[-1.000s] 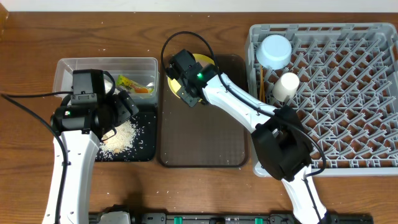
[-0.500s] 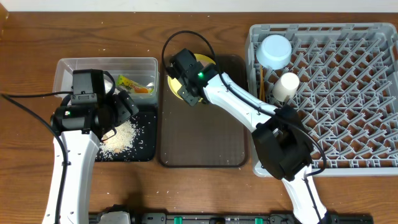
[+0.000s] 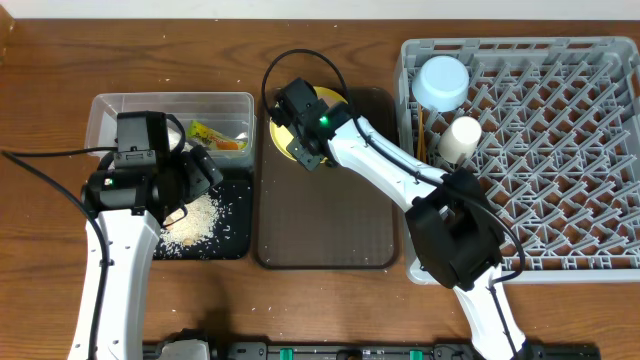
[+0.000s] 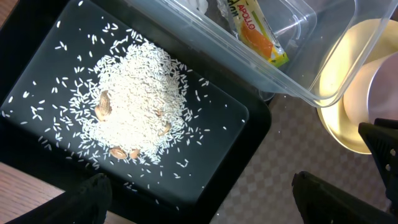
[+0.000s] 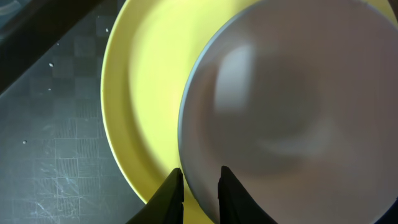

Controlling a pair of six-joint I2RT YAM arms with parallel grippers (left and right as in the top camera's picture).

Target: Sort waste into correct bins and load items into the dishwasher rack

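Right wrist: right gripper point(image 5: 198, 190) stands part open astride the pale bowl's rim, atop the yellow plate point(image 5: 140, 93); left gripper point(image 4: 205, 202) gapes wide.

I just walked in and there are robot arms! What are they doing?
They are tidying up. The right gripper is about to pinch the rim of the pale bowl on the yellow plate, on the brown tray. The left gripper hangs open above the rice in the black tray. A blue bowl and white cup sit in the grey rack.
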